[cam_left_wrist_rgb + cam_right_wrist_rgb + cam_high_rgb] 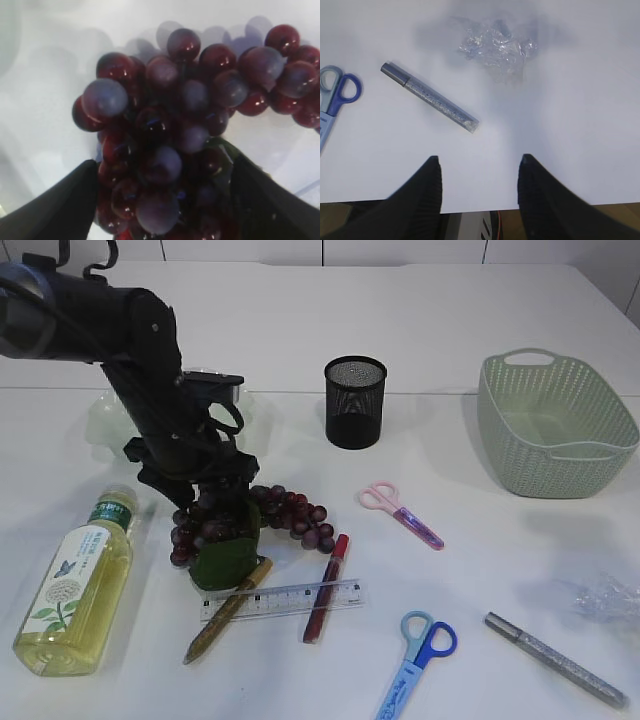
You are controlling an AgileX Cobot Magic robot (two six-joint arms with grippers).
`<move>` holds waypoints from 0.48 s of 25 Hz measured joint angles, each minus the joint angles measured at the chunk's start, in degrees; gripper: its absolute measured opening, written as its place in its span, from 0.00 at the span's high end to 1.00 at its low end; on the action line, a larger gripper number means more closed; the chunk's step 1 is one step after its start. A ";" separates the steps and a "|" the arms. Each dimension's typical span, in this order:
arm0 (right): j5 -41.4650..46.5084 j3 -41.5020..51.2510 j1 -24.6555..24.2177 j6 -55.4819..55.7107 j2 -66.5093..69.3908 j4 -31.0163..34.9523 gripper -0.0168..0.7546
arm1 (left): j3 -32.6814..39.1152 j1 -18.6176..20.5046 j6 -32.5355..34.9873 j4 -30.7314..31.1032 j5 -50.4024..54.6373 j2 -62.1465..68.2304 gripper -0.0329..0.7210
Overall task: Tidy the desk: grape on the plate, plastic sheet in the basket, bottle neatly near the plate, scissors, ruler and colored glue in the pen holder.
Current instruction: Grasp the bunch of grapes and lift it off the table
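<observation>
A white desk (300, 330) holds scattered items. Nearest the viewer lie blue scissors (418, 660) and a silver glitter glue pen (556, 659); a crumpled clear plastic sheet (607, 597) sits at the right edge. The right gripper (479, 172) hovers over bare desk at the near edge, its fingers (422, 192) apart and empty, with the silver pen and plastic sheet beyond them.

At left, a bottle (77, 585) of yellow liquid lies on its side. Beside it a clear ruler (284, 600) lies flat, a gold glue pen (227, 611) and a red glue pen (327, 587) crossing it.

Just behind, the left gripper (213, 508) straddles the grape (290, 510) bunch, fingers (60, 205) spread wide on either side; whether they press the fruit cannot be told. Pink scissors (400, 512) lie right of the bunch.

Farther back stand a black mesh pen holder (354, 401), a pale green basket (555, 424) and, behind the left arm, a translucent plate (105, 420).
</observation>
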 joint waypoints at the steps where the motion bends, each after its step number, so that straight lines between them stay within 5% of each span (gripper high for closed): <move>1: 0.00 0.00 0.00 -0.10 0.00 0.00 0.46 | 0.00 0.00 0.00 0.00 -0.09 0.51 0.16; 12: 0.00 0.00 0.00 -1.50 0.00 0.00 0.46 | -0.44 0.00 0.00 0.00 -1.83 4.39 0.17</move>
